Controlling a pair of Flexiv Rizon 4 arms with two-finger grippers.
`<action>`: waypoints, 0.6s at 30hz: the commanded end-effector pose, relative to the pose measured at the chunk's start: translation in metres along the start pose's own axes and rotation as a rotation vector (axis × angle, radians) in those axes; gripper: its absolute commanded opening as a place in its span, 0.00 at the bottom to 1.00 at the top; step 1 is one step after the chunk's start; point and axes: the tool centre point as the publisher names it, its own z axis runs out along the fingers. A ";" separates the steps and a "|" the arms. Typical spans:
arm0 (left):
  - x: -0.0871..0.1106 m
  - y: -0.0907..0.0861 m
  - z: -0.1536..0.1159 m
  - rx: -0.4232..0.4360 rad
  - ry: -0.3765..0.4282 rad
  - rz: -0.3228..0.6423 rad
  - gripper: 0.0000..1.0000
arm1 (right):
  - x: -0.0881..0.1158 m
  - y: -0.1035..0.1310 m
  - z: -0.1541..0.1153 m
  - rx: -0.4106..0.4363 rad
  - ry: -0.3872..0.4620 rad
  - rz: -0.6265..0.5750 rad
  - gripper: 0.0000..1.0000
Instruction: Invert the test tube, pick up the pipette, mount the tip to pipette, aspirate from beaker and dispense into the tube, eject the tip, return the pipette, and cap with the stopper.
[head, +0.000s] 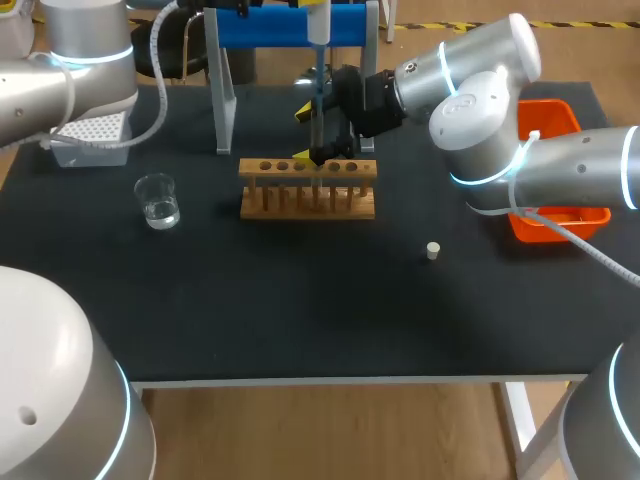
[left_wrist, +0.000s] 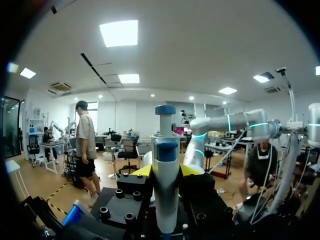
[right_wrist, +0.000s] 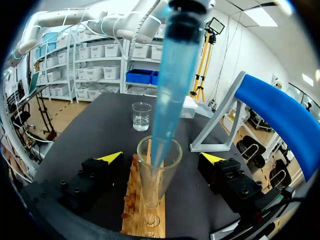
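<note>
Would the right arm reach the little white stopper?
Probably yes. The stopper lies by itself on the table, right of the rack, with nothing around it. The right gripper is open around the test tube, holding nothing, so it would only need to back off first.

Beaker (head: 158, 200) left of rack (head: 308, 195), stopper (head: 433, 250) right of it, pipette (left_wrist: 166, 170) above, its end in tube (right_wrist: 159, 167)

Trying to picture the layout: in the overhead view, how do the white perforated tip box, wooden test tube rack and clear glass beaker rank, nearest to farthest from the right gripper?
1. Wooden test tube rack, right below the right gripper.
2. Clear glass beaker, off to the left.
3. White perforated tip box, at the far back-left.
</note>
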 end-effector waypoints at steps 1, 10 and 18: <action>0.001 0.000 -0.003 -0.003 0.001 -0.003 0.00 | 0.000 0.001 -0.001 0.004 0.004 0.000 1.00; 0.003 0.001 -0.008 -0.007 -0.021 0.016 0.00 | 0.000 0.001 -0.001 0.004 0.004 0.000 1.00; 0.003 0.003 -0.004 -0.005 0.002 0.047 0.00 | 0.000 0.001 -0.001 0.004 0.004 0.000 1.00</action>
